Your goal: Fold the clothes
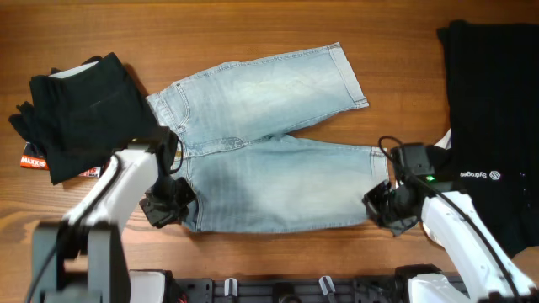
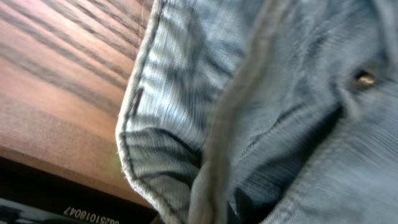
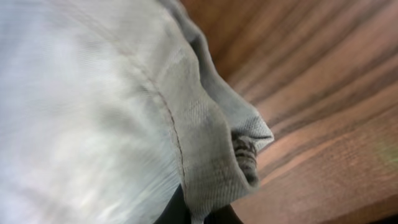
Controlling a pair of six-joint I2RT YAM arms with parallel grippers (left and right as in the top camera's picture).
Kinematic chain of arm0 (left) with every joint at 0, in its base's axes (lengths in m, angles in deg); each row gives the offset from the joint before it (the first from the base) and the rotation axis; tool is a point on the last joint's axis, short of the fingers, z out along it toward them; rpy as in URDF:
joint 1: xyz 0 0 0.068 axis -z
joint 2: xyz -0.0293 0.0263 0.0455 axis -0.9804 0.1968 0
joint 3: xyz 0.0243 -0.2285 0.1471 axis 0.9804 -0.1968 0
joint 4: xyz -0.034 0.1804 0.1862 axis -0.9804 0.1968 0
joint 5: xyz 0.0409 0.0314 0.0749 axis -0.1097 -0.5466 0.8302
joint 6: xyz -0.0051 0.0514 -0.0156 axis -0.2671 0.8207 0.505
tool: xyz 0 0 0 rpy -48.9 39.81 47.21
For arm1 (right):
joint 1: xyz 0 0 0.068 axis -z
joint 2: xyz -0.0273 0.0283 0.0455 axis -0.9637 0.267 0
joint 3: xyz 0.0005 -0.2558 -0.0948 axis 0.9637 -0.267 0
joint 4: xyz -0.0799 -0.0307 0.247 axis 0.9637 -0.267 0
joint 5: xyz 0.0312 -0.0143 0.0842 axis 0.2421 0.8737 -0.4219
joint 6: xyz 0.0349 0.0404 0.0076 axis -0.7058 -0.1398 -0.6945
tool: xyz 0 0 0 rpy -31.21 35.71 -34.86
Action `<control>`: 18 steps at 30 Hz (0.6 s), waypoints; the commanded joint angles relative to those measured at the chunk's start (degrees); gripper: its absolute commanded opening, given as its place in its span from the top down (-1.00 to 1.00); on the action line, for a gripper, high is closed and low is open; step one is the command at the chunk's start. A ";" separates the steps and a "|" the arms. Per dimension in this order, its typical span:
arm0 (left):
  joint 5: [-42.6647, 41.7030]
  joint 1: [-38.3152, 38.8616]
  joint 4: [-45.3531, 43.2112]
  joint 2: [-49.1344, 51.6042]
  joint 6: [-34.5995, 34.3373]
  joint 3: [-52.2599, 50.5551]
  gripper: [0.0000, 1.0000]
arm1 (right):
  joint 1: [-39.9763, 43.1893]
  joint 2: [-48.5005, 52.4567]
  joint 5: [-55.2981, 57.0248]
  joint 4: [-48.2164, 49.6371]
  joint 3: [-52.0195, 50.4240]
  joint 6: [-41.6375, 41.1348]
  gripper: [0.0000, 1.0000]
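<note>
The pale blue denim shorts [image 1: 261, 160] lie spread flat on the wooden table, waistband at the left, legs to the right. My left gripper [image 1: 171, 204] is shut on the near corner of the waistband, whose seam fills the left wrist view [image 2: 186, 155]. My right gripper [image 1: 389, 207] is shut on the near leg's hem corner, which shows close up in the right wrist view [image 3: 211, 162]. Both corners look slightly bunched at the fingers.
A folded black garment [image 1: 84, 114] with a red tag lies at the far left. A larger black garment [image 1: 493, 126] lies at the right, under my right arm. The table's front edge [image 1: 278, 269] runs just on the near side of both grippers.
</note>
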 commanded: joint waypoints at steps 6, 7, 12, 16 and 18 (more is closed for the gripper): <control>-2.69 -0.26 6.86 -25.86 1.29 7.06 0.92 | 0.26 -7.30 9.18 -11.52 21.40 13.97 0.92; -2.58 -0.26 8.20 -27.78 1.31 8.24 0.92 | 0.26 -7.23 9.42 -12.83 23.87 15.85 0.92; -1.11 -0.26 7.23 -34.82 1.27 14.82 0.92 | 0.24 -6.60 10.60 -12.20 31.39 24.09 0.92; -0.31 -0.26 2.29 -33.31 0.68 14.80 0.92 | 0.24 -4.13 10.80 -5.46 32.48 28.74 0.91; 1.03 -0.26 0.79 -30.60 -0.90 14.80 0.92 | 0.24 -1.57 10.62 -2.36 32.48 30.08 0.91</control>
